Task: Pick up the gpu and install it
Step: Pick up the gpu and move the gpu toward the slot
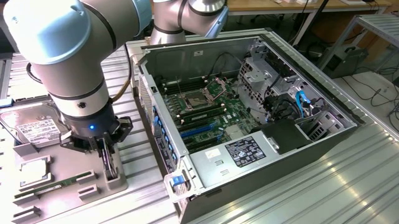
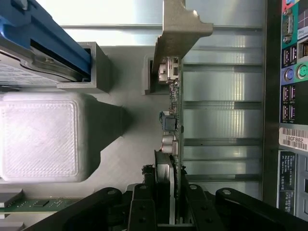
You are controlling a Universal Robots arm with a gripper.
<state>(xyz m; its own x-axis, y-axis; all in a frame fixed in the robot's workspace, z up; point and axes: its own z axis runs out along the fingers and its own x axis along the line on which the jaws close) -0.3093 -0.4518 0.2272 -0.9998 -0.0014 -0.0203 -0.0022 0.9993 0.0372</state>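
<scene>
Item: gpu (image 1: 111,164), standing on edge in the grey holder (image 1: 62,161), just beside the open computer case (image 1: 262,107). Gripper (image 1: 103,145): narrow, closed on the card's upper edge. Step: pick-up; card grasped, not yet lifted. Next move, as judged: a straight pull from the slot. Wrist view added its bracket (image 2: 179,33) edge-on; exterior view, the case's blue slots (image 1: 199,133)

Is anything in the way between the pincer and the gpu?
No, nothing. The pincer is closed right on the gpu, which stands on edge in its gray holder.
</scene>
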